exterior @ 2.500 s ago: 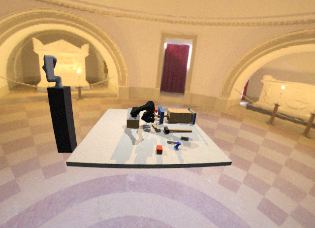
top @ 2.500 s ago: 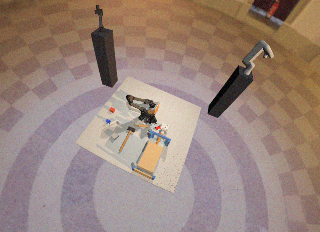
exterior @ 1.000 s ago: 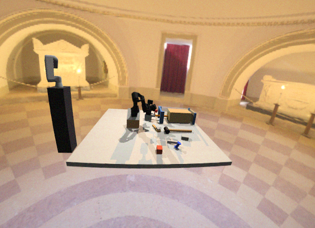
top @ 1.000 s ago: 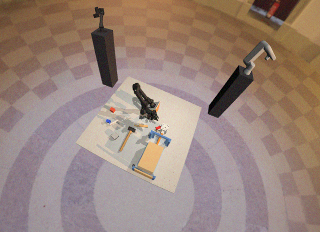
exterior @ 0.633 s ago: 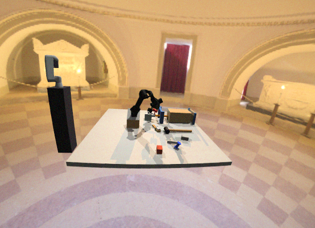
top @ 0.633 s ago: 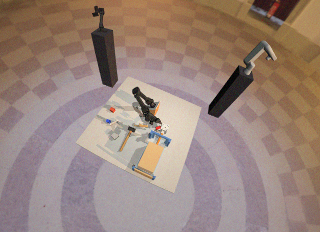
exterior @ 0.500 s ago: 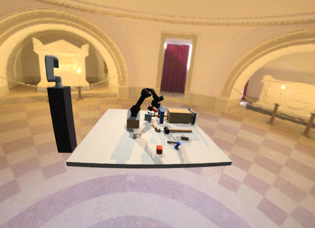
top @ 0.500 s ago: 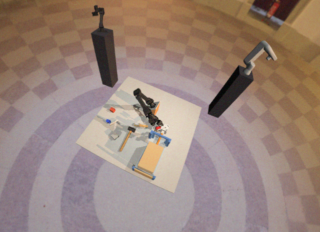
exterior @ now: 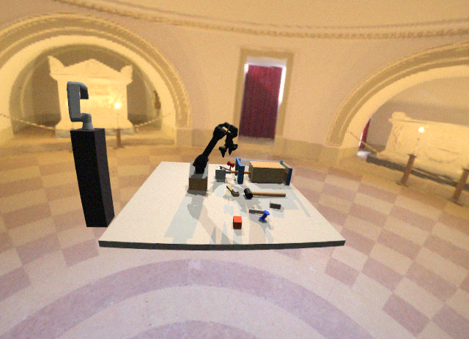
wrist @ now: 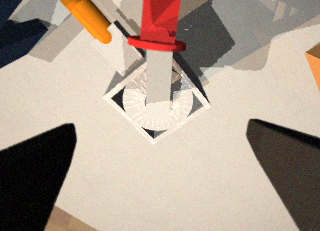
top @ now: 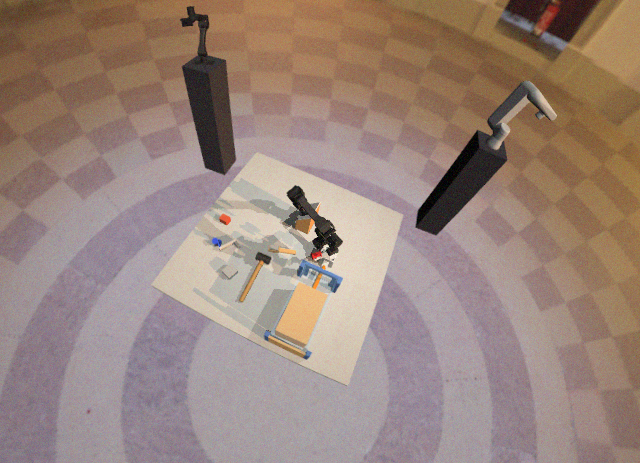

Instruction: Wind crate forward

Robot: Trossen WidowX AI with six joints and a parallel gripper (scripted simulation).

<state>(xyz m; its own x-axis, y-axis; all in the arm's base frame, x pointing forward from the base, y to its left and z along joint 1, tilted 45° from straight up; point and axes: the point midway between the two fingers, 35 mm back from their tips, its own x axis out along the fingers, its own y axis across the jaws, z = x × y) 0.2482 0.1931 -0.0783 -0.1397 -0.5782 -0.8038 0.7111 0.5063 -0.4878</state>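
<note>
The tan crate [top: 302,313] [exterior: 267,170] sits flat in the clear-panelled cubby, a short gap behind the blue frame [top: 334,280] [exterior: 239,172] at its mouth. An orange strap [top: 317,280] [exterior: 245,172] [wrist: 85,16] runs from the crate towards the winch [exterior: 220,173] [wrist: 116,52]. The handle's red knob [top: 316,255] [exterior: 230,163] [wrist: 160,21] stands above the winch. Its grey arm [wrist: 159,76] reaches over the round winch top; the key and hole are hidden. My gripper [exterior: 226,154] [wrist: 164,129] is open and empty above the winch, pointing down, its fingers clear of the handle.
A black-headed mallet [top: 251,280] [exterior: 269,194] and a wooden-handled tool [top: 284,251] [exterior: 231,190] lie beside the cubby and winch. Farther off are a blue-knobbed piece [top: 216,242] [exterior: 266,214], a grey block [top: 229,271] [exterior: 275,206] and a red block [top: 224,219] [exterior: 237,222].
</note>
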